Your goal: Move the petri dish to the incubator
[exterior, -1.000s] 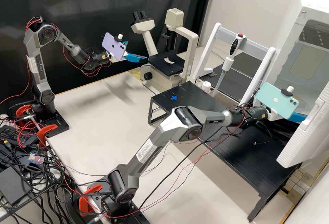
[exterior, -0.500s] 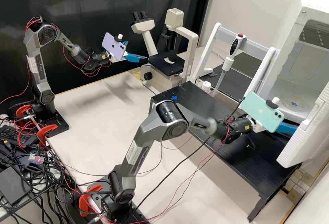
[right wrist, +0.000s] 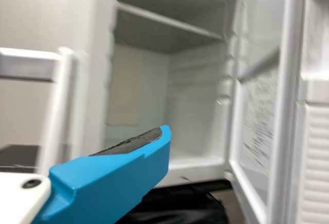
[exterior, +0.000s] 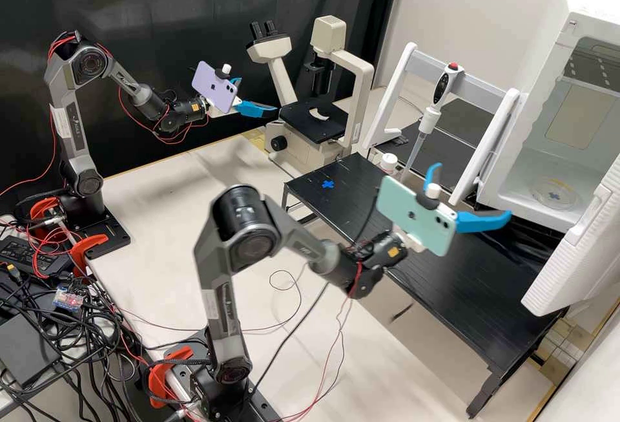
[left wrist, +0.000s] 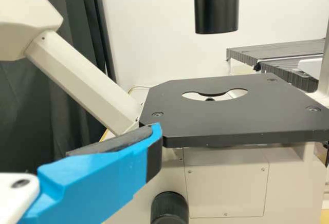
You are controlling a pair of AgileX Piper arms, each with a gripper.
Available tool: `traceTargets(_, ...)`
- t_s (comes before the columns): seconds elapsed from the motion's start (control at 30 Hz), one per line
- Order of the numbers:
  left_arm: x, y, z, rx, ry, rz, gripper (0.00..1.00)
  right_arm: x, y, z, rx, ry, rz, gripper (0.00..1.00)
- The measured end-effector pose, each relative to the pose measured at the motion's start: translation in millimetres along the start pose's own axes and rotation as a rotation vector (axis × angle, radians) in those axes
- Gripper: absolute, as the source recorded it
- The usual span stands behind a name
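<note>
Reading the high view as a clock face with twelve at its top, I find the petri dish point(exterior: 554, 196) near three o'clock. It lies flat on the floor of the incubator point(exterior: 500, 194), over a blue cross. The incubator door point(exterior: 568, 254) stands open, between five and six o'clock from the dish.

My right gripper point(exterior: 475, 189) is outside the incubator, above the black tabletop point(exterior: 452, 286) and at nine o'clock from the dish, the two well apart. My blue fingers there are open, spread wide. In the right wrist view one of those fingers point(right wrist: 113, 172) stands in front of the incubator's open chamber, with its shelf point(right wrist: 164, 21) higher inside. A mint-green phone point(exterior: 413, 215) is mounted behind the gripper.

My left gripper point(exterior: 259, 95) is at eleven o'clock of the view, its fingers also parted. At four o'clock from it is the black stage point(exterior: 310, 126) of the inverted microscope point(exterior: 361, 95). One fingertip is right by the stage edge; I cannot tell if they touch. A purple phone point(exterior: 214, 89) sits on that wrist.

At eleven o'clock from my right gripper a pipette point(exterior: 428, 121) hangs upright on a white stand point(exterior: 400, 89). A blue cross mark point(exterior: 328, 184) lies on the black tabletop at nine o'clock from that same gripper.
</note>
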Motion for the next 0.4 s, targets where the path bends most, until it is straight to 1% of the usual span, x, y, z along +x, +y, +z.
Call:
traceTargets(0.07,0.0,0.0,0.0,0.0,0.0,0.0,1.0,-15.2,-5.6,-15.1,0.014,0.035,-0.019,1.0)
traceTargets(0.13,0.0,0.0,0.0,0.0,0.0,0.0,1.0,-27.8,-11.8,-26.5,0.04,0.053,-0.032,1.0)
traceTargets(0.17,0.0,0.0,0.0,0.0,0.0,0.0,1.0,-38.2,-18.9,-36.5,0.061,0.069,-0.043,1.0)
traceTargets(0.2,0.0,0.0,0.0,0.0,0.0,0.0,1.0,-41.8,-21.4,-39.9,0.066,0.073,-0.046,1.0)
traceTargets(0.3,0.0,0.0,0.0,0.0,0.0,0.0,1.0,-57.1,-30.4,-51.8,0.104,0.083,-0.053,1.0)
traceTargets(0.4,0.0,0.0,0.0,0.0,0.0,0.0,1.0,-66.0,-33.7,-56.0,0.126,0.089,-0.062,1.0)
